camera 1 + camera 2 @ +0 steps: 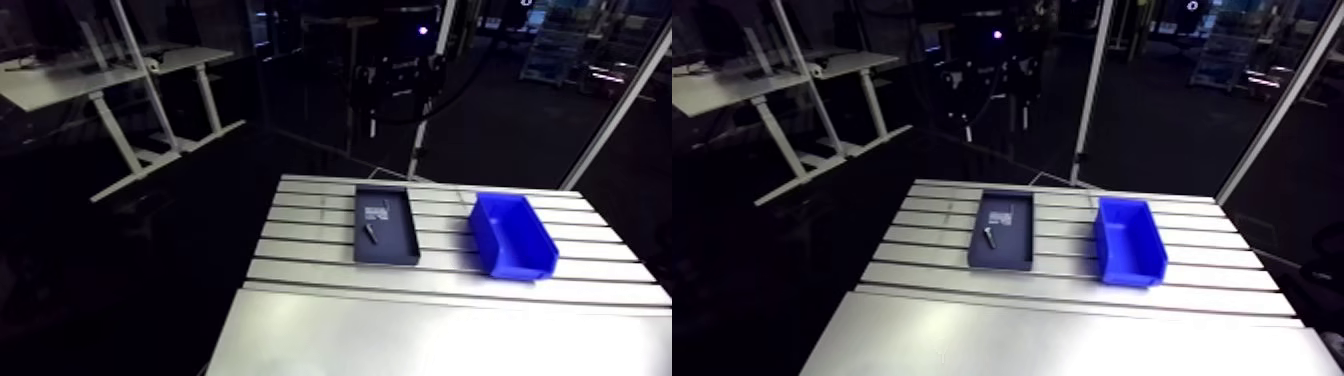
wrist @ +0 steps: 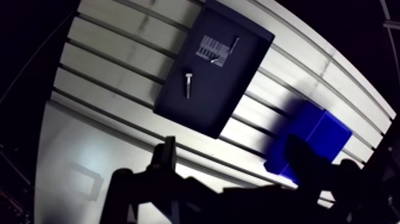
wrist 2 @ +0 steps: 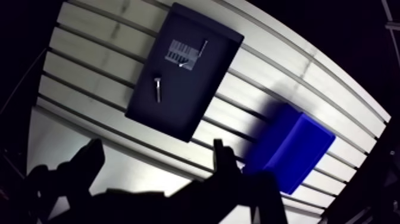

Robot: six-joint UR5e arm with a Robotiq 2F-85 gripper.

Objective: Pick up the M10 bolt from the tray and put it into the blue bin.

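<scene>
Together, tray (image 1: 390, 250) and blue bin (image 1: 512, 232) share slotted table (image 1: 300, 250).

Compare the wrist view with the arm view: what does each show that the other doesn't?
Only the wrist view plainly shows the gripper, fingers apart with nothing between them. Only the arm view shows the blue bin unobstructed, its open inside in sight with nothing seen in it. Both show the bolt lying in the dark tray, with the bin beside it on the slotted table.

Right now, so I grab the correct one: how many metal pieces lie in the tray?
3. A headed bolt near the tray's middle; a thinner piece beside the white label at one end; a small one at the label's edge. Nothing seems hidden.
</scene>
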